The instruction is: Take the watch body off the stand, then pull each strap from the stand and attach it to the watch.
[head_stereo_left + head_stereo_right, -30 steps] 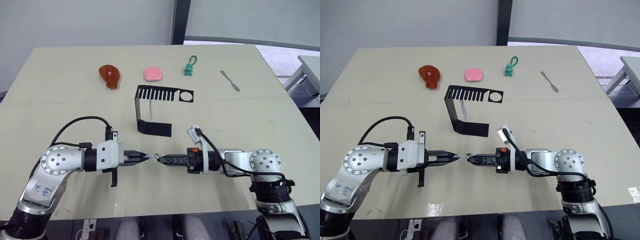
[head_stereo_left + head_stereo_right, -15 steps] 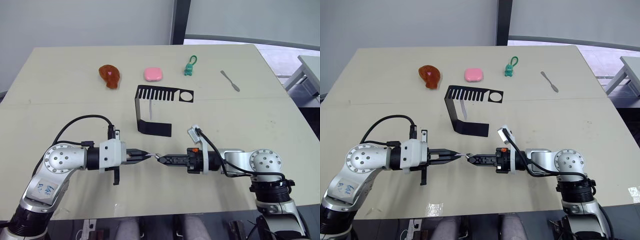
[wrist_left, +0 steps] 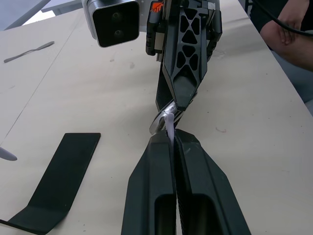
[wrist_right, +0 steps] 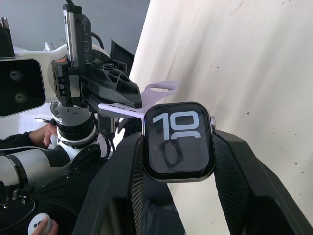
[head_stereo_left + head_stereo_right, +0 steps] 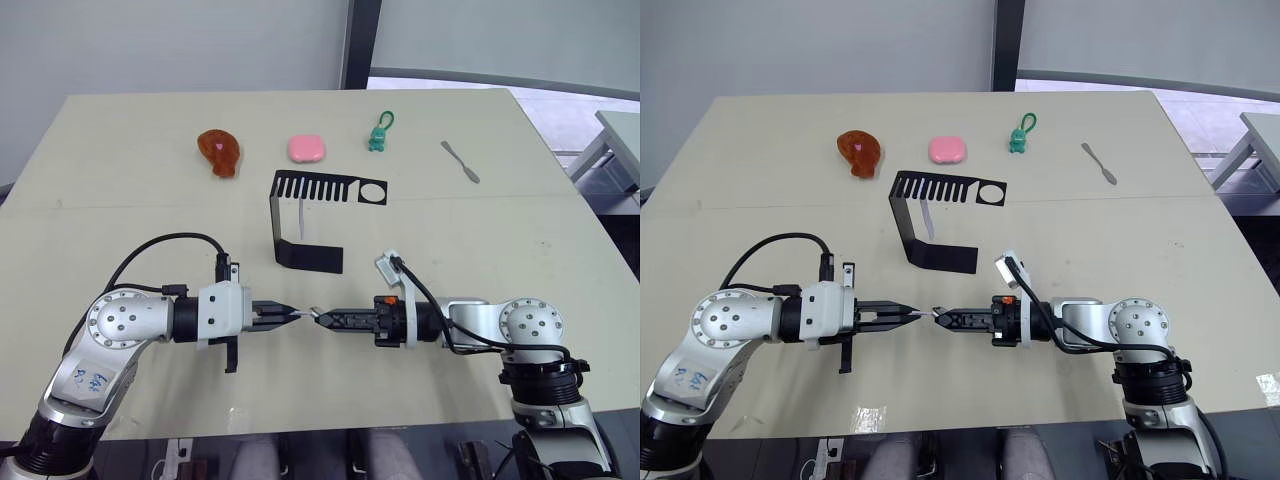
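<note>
Two end effectors meet tip to tip low in the middle of the head view, above the bare desk (image 5: 120, 190). The right end effector (image 4: 178, 147) is clenched on the watch (image 4: 178, 141), its fingers (image 4: 242, 171) pressing the case from either side with the screen facing its own camera. The left end effector (image 3: 172, 139) is clamped on a strap (image 4: 128, 108), pinching it near the end that touches the edge of the case. A second strap (image 5: 301, 218) hangs under the slotted top of the stand (image 5: 305, 255), just above the meeting point, so this looks like the first of the two joins.

To do it well, the strap's end has to line up with the case's groove and slide along it, not push square into the edge. Judging from the right wrist view, the strap lies roughly level with the upper edge of the case, which seems close to right. The band is soft and may buckle if driven hard, so a short, slow slide with the right arm fixed suits best. Whether the end has entered the groove cannot be told.
</note>
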### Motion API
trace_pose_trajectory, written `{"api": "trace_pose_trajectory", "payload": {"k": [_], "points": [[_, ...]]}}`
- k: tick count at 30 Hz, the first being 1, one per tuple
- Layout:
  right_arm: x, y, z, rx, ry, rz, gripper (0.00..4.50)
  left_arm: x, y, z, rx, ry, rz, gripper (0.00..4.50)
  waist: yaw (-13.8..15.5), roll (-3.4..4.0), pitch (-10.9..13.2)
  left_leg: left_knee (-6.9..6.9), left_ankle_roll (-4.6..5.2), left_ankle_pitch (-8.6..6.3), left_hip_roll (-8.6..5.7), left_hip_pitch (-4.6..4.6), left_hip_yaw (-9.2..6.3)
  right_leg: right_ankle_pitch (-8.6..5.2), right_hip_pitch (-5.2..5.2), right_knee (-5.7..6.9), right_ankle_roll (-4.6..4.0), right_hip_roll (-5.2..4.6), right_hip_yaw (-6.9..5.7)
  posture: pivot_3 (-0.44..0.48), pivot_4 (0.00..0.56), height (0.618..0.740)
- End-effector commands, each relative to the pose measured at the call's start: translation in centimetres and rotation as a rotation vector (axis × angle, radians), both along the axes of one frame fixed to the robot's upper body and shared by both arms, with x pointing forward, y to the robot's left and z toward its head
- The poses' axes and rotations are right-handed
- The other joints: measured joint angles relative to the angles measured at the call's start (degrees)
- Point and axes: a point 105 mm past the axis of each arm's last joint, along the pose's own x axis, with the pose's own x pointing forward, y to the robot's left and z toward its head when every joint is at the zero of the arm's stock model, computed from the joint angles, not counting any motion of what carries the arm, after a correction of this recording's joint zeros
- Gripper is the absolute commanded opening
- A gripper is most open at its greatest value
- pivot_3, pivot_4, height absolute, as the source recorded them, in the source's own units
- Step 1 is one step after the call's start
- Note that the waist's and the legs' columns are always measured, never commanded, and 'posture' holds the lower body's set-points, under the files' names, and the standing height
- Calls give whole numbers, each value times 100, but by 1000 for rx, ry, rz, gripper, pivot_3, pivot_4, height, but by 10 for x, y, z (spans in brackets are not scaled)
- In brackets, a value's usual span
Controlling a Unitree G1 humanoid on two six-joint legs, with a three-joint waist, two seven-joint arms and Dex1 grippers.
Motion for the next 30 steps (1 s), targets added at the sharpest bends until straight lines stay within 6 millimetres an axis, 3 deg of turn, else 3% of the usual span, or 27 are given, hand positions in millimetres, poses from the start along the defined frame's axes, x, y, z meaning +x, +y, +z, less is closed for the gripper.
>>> {"api": "trace_pose_trajectory", "payload": {"k": [1,30], "points": [[-2,2,7,21,-23,12,1506,2,3,3,17,-30,7,0,0,0,0,0,0,0,0,0,0,0,0,0,0,0,0,0,150,740],[-3,4,7,20,-27,19,1506,0,-3,2,13,-41,-29,0,0,0,0,0,0,0,0,0,0,0,0,0,0,0,0,0,150,740]]}}
